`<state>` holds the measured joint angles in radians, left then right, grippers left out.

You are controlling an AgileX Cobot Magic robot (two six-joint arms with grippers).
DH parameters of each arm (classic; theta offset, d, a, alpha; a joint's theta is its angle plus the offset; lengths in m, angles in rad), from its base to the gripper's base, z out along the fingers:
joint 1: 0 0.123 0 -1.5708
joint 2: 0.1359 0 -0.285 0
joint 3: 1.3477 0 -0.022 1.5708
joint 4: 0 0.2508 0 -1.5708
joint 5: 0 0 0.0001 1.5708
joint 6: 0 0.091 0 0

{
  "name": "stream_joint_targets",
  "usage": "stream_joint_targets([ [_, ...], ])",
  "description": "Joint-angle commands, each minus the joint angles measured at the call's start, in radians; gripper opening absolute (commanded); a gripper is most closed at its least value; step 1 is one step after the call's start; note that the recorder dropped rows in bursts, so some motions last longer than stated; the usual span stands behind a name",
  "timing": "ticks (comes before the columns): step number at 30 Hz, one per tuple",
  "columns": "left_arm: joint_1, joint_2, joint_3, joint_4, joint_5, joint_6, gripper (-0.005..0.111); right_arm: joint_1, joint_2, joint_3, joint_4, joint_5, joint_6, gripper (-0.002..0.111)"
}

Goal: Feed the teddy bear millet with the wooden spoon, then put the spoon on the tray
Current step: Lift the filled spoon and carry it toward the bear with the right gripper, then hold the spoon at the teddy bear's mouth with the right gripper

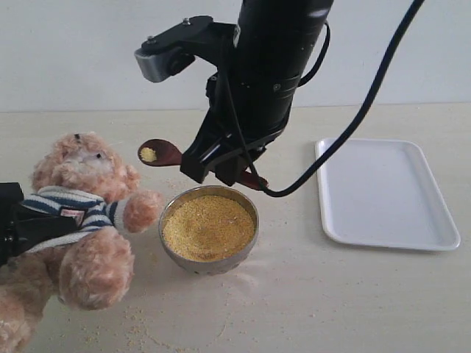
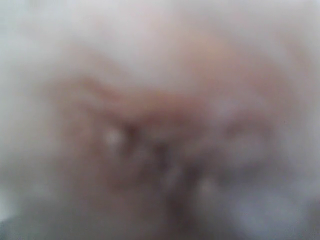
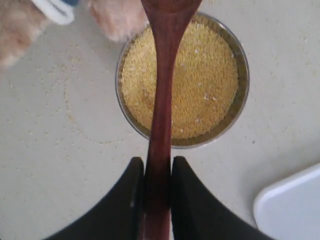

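The teddy bear (image 1: 81, 213) leans at the left, its paw (image 3: 117, 17) close to a metal bowl (image 1: 250, 213) heaped with millet (image 1: 209, 228). My left gripper (image 1: 22, 224) reaches in from the left edge and grips the bear's striped torso. The left wrist view shows only blurred fur (image 2: 150, 130). Above the bowl, my right gripper (image 3: 157, 162) is shut on the handle of the wooden spoon (image 3: 162, 90). The spoon's bowl (image 1: 158, 153) carries a little millet and hovers just right of the bear's head. The white tray (image 1: 386, 193) lies at the right with nothing on it.
Spilled millet specks (image 1: 136, 331) dot the table in front of the bear and around the bowl. A black cable (image 1: 346, 132) hangs from the right arm in a loop beside the gripper. The tray's corner (image 3: 295, 205) shows beside the right gripper.
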<state>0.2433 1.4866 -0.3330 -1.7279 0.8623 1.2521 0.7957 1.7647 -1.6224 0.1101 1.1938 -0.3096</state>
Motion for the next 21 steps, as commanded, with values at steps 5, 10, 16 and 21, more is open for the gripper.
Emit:
stream_joint_targets([
  [5,-0.046,0.038,0.002,-0.017,0.024,-0.010,0.005,0.078,-0.007,-0.065,0.009,-0.118,-0.020,0.000],
  [10,-0.046,0.038,0.002,-0.017,0.036,-0.007,0.005,0.085,-0.002,-0.065,-0.048,-0.154,-0.018,0.000],
  [16,-0.046,0.038,0.002,-0.017,0.070,-0.007,0.005,0.102,0.026,-0.065,-0.036,-0.230,-0.013,0.000],
  [21,-0.046,0.038,0.002,-0.017,0.075,-0.007,0.005,0.104,0.063,-0.065,-0.046,-0.217,-0.013,0.000],
])
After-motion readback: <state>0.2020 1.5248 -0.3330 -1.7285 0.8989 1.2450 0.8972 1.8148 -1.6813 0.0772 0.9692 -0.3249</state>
